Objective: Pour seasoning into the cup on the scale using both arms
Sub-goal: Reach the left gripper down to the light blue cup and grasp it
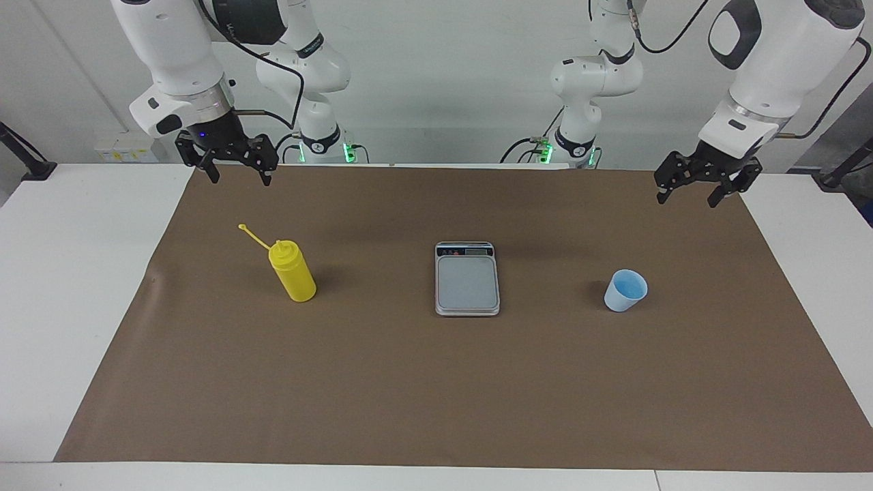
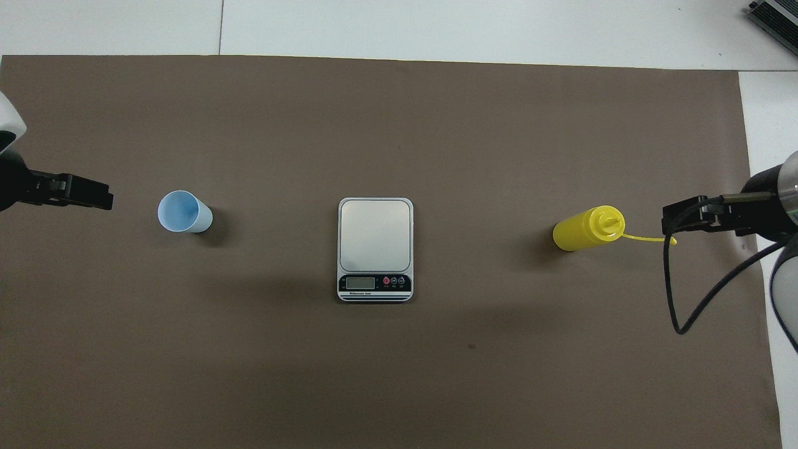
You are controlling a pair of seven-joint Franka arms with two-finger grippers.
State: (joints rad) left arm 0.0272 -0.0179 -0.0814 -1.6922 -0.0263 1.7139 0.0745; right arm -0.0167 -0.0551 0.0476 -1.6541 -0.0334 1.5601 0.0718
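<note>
The yellow seasoning bottle [image 1: 293,273] [image 2: 583,229] stands upright on the brown mat toward the right arm's end, its cap strap [image 1: 254,236] hanging off the nozzle. The silver-grey scale [image 1: 467,281] [image 2: 375,237] lies at the mat's middle with a bare weighing plate. The light blue cup [image 1: 625,291] [image 2: 184,212] stands upright on the mat toward the left arm's end, apart from the scale. My right gripper [image 1: 240,179] [image 2: 670,218] is open and empty, raised over the mat's edge by the bottle's end. My left gripper [image 1: 687,200] [image 2: 103,199] is open and empty, raised over the mat's edge by the cup's end.
A brown mat [image 1: 436,389] covers most of the white table [image 1: 61,286]. A black cable [image 2: 676,312] loops down from the right arm. A grey device [image 2: 776,19] sits at the table's corner farthest from the robots, at the right arm's end.
</note>
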